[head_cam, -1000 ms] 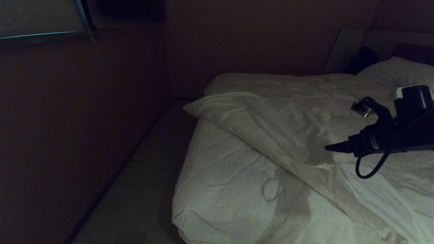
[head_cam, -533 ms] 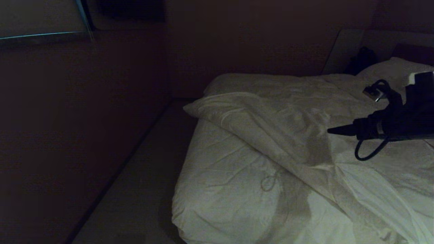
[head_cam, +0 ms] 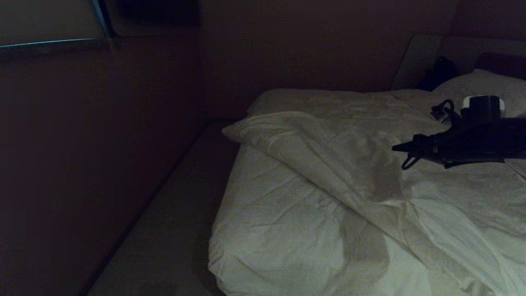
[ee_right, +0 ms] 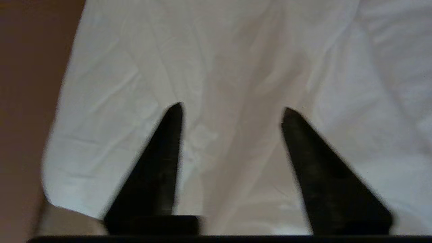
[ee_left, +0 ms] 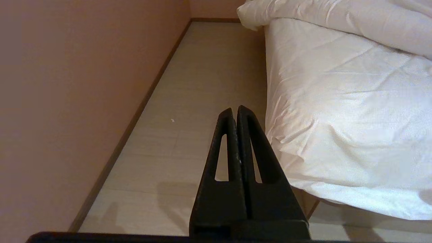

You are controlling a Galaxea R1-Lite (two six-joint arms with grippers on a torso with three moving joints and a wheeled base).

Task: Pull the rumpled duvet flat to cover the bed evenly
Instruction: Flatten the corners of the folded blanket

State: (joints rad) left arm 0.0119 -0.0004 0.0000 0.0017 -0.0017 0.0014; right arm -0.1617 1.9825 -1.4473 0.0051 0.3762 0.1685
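My right gripper [ee_right: 231, 111] has its two fingers standing well apart, with nothing between them but air; below them lies creased white fabric. In the head view I see that gripper [head_cam: 396, 147] at the right of the frame, the arm reaching in level from the right edge and the tips pointing left, above the duvet [head_cam: 370, 164]. I cannot tell whether the tips touch the cloth.

The duvet lies bunched in a thick diagonal fold running from mid-frame down to the lower right, leaving the bed [head_cam: 267, 230] bare at its near left corner.

My left gripper [ee_left: 235, 113] hangs beside the bed's edge above the floor [ee_left: 189, 101], fingers pressed together, gripping nothing.
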